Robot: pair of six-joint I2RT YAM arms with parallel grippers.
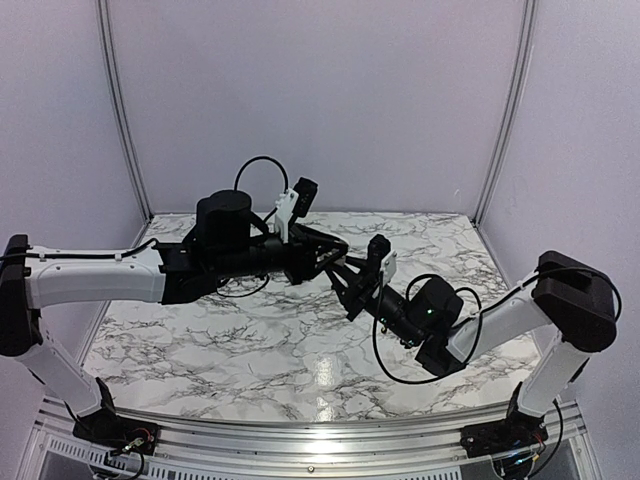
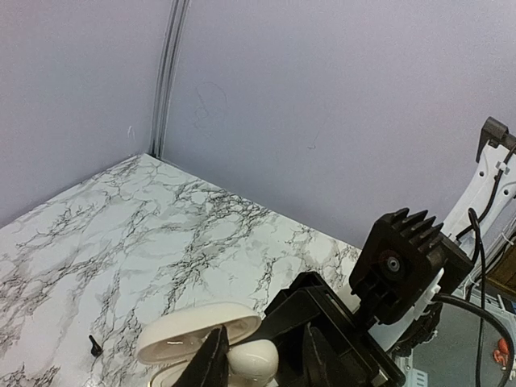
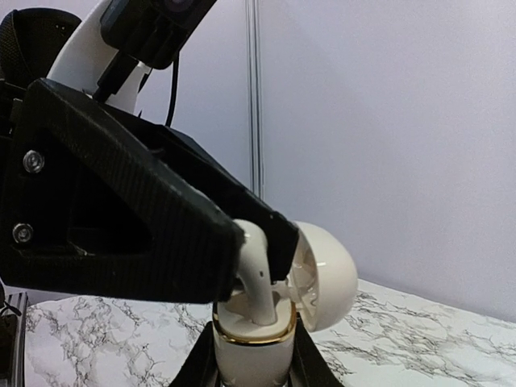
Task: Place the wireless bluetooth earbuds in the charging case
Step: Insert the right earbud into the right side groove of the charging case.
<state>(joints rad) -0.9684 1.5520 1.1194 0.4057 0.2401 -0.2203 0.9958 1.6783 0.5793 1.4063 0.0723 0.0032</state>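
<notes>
Top view, arms: left claw (image 1: pixel 335 255) and right claw (image 1: pixel 347 287) tip to tip over the middle of the table (image 1: pixel 200 340), left reaching in from the left, right from the near right; whatever sits between them hidden by black fingers
Right wrist view, charging case (image 3: pixel 250 355): cream with a gold rim, upright, clamped at its sides by the right claw from below; lid (image 3: pixel 326 274) standing open to the right
Right wrist view, earbud (image 3: pixel 260 290): white, long axis upright, stem down in a well of the case, head up between the left claw's carbon fingers (image 3: pixel 161 242)
Key relation: earbud directly under the left claw and directly above the case; left arm the nearer one; likely next, a straight push down or a straight lift away along the stem
Left wrist view, left claw: fingers either side of the rounded earbud head, one touching, a dark sliver beside the other; pinching or released, cannot tell
Left wrist view, second earbud: not made out; a tiny black speck (image 2: pixel 95 345) on the table left of the case, too small to name
Surface: glossy white marble pattern with dark veins, flat
Room: plain pale lilac walls (image 2: pixel 322 97) close behind, metal strips (image 1: pixel 118 100) at the corners
</notes>
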